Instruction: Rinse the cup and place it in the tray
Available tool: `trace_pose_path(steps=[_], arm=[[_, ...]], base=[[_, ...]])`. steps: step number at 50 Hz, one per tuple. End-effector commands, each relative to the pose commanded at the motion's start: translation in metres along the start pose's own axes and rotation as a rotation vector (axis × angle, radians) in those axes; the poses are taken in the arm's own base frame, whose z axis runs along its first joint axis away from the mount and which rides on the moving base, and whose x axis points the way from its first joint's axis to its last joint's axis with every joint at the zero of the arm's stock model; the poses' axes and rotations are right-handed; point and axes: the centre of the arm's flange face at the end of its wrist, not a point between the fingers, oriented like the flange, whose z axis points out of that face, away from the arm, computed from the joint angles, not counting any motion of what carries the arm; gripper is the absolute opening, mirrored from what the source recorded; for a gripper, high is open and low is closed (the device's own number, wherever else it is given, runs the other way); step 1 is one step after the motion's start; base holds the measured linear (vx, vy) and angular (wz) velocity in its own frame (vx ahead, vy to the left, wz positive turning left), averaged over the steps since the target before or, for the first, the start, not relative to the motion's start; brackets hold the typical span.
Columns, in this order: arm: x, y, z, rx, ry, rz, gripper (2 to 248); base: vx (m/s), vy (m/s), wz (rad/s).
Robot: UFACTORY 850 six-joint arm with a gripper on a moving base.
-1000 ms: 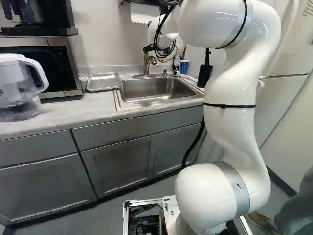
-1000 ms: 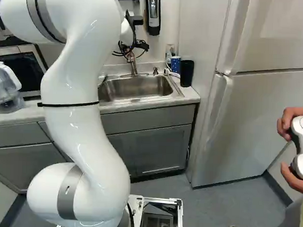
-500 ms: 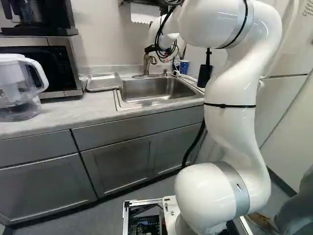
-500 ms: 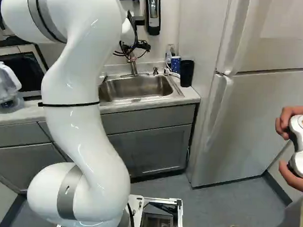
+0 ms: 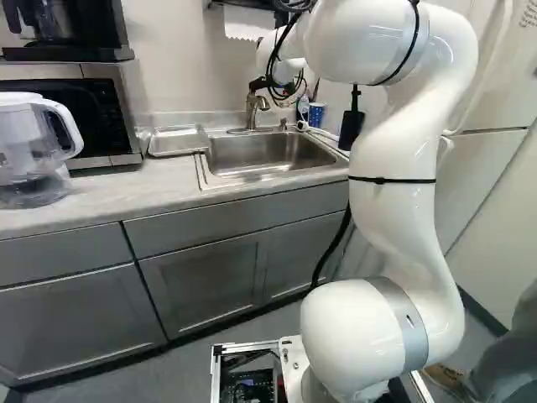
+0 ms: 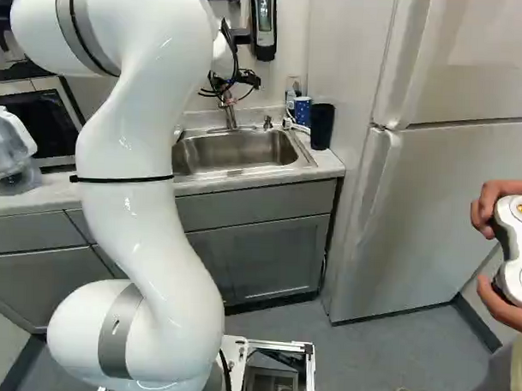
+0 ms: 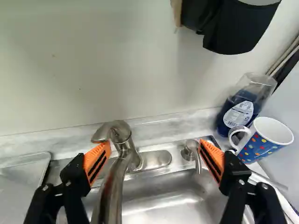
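The blue ceramic-looking mug (image 7: 262, 142) stands upright on the grey-white counter (image 5: 109, 197), behind the sink in the corner. Its outside is deep blue, scattered with small round dots, red, yellow, orange and pale ones among them. The rim and the inside are plain white, and so is the looped handle, which points toward the clear bottle of dark blue liquid (image 7: 243, 105) just beside it. What fills the mug, if anything, cannot be made out.

The black two-fingered pincer (image 6: 239, 81) is over the back of the sink. In the wrist view it is spread wide, with nothing gripped; its orange pads (image 7: 97, 162) stand well apart. The curved brushed-metal faucet (image 7: 122, 163) and a small metal pump (image 7: 190, 151) show in the gap between them. The mug lies outside that gap, past one finger.

The shallow silvery tray (image 5: 178, 141) sits on the counter beside the stainless steel sink (image 5: 268, 153), on the opposite side from the mug. A tall black cylinder (image 6: 322, 126) stands near the mug.
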Motion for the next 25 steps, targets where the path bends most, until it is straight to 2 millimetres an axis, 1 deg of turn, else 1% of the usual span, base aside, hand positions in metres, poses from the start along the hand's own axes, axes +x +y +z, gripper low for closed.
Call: trace_pose_path(steps=[25], arm=[[0.0035, 0.0, 0.0004, 0.0, 0.038, 0.0, 247]], base=[[0.0, 0.0, 0.0]])
